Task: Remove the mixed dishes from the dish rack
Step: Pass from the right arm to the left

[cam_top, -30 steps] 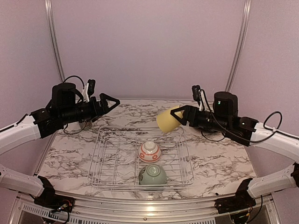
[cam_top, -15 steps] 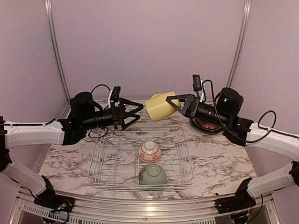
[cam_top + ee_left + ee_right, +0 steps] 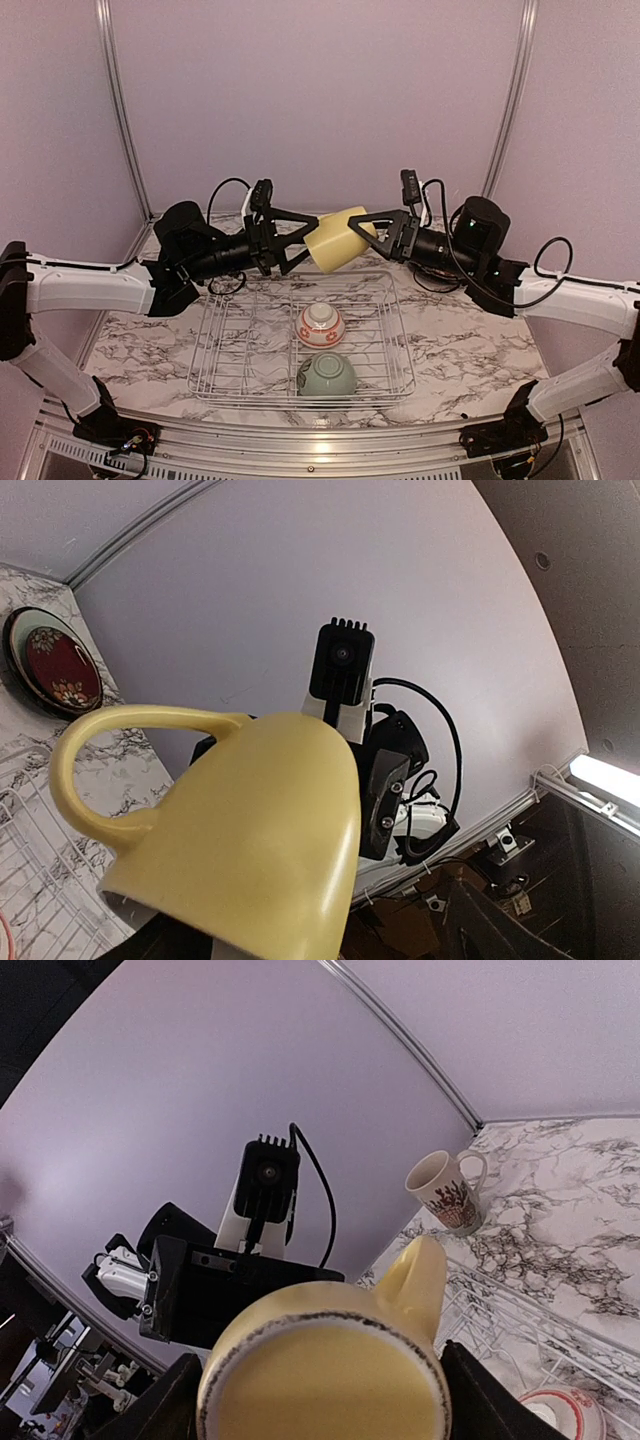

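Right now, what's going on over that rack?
A mid-air handover, it seems. The right tool holds the small yellow cup on its side above the wire dish rack, and the left tool meets it with fingers spread at the cup's open rim. A white-and-red bowl and a pale green bowl sit upside down in the rack.

Two bowls (image 3: pixel 320 325), one yellow cup (image 3: pixel 336 240), one mug (image 3: pixel 446 1192), one red plate (image 3: pixel 52 670), one rack (image 3: pixel 250 340).
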